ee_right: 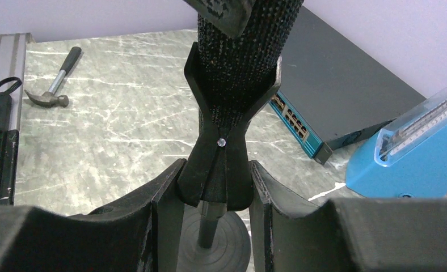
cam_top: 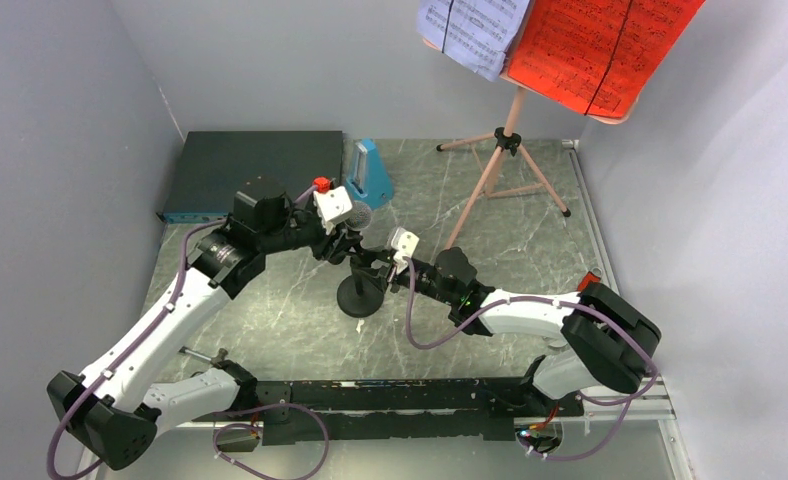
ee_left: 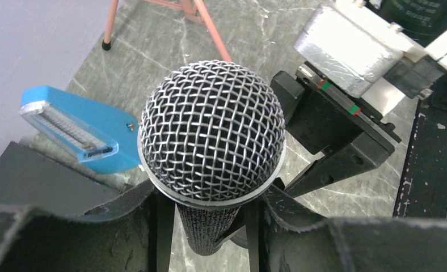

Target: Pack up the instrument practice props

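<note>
Now left fingers (ee_left: 105, 232) grip the microphone (ee_left: 213, 127), right fingers (ee_right: 153, 212) its stand clip (ee_right: 218, 170) below.

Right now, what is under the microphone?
The microphone sits in a black clip, which the right gripper squeezes. Below come a thin post and the round base on the table. The gripper fingers are well above the base.
</note>
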`<state>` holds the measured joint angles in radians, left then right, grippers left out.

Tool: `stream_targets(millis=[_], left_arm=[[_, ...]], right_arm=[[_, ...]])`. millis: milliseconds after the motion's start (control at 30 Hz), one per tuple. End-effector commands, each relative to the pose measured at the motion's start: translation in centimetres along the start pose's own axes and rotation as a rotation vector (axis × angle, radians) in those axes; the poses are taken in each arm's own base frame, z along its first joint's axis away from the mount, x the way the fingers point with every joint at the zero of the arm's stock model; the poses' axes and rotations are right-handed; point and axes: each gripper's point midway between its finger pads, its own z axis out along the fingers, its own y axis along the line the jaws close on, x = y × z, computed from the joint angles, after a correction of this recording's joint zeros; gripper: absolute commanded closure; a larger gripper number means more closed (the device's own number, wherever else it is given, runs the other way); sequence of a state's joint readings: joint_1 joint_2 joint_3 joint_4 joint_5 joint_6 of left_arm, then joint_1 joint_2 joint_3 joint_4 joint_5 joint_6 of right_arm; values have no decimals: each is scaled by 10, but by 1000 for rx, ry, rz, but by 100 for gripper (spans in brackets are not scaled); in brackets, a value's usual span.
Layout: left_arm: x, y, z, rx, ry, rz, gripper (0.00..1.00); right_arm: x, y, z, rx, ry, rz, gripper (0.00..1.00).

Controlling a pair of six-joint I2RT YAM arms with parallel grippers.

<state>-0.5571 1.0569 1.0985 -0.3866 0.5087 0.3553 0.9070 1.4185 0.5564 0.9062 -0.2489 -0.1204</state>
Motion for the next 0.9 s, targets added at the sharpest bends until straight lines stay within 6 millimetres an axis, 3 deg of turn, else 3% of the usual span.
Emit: stream_targets(millis=[0,300,467,667,767,867], left_arm=[[-44,34,-22,-187,-88,13,81],[-79,68,-34,-352,-142,-44,82],[-81,101,-47,-520,-82,-48,82],[-40,131,-48,-651,104,-133,83],[-1,146,-48,-700,216,-223,83],[48,161,-52,-743,349,-341,83]], right_arm=[[0,2,-6,-18,5,-28,100],[7,3,-11,-15,17,-16,100],[10,4,-14,-12,18,0,100],[9,0,-15,13,10,2,100],[8,-1,-17,21,10,3,95],[2,-2,-19,27,-5,5,81]])
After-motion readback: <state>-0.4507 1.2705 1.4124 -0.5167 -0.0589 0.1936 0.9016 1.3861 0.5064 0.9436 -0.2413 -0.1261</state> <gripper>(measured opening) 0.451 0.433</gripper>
